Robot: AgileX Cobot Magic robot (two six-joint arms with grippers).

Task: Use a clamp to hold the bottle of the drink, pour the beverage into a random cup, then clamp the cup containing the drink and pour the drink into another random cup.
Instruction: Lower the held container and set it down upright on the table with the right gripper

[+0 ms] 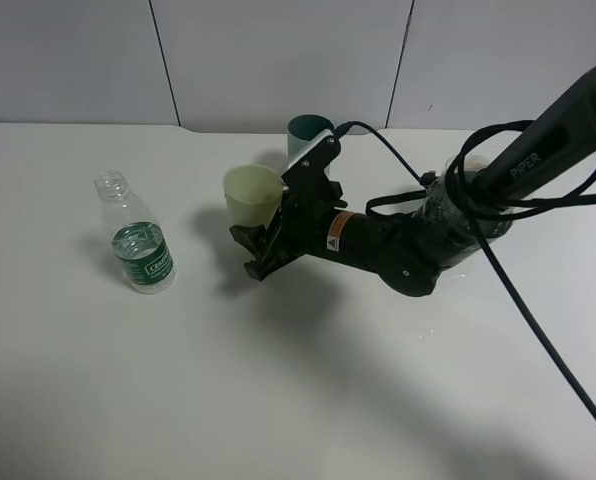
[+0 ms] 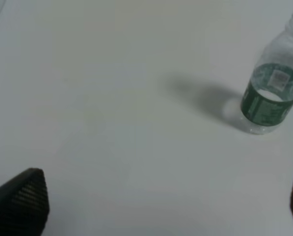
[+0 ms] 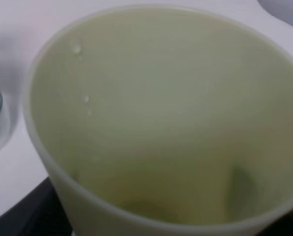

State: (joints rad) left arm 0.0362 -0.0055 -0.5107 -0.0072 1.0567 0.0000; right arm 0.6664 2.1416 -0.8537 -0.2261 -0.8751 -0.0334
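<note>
Clearly, "PIPER" reads on the right arm (image 1: 538, 150), whose clamp (image 1: 261, 243) is clenched around the yellow-green cup (image 1: 251, 194). At nine o'clock stands the green-labelled bottle (image 1: 138, 246), lettering unreadable. Left gripper (image 2: 161, 199) jaws are released.

On my left the white table (image 1: 98, 400) lies bare all along the near side, so a gripper can sweep there freely. The bottle (image 1: 138, 240) stands upright and alone at left; its cap is off, with open table on every side of it. My left gripper (image 2: 156, 206) hangs with jaws wide apart, the bottle ahead and off to one side, nothing between. At centre my right arm (image 1: 398, 250) lies low across the table and blocks passage from the right. The yellow-green cup (image 1: 252, 195) and the teal cup (image 1: 308, 135) behind it crowd the far middle.
</note>
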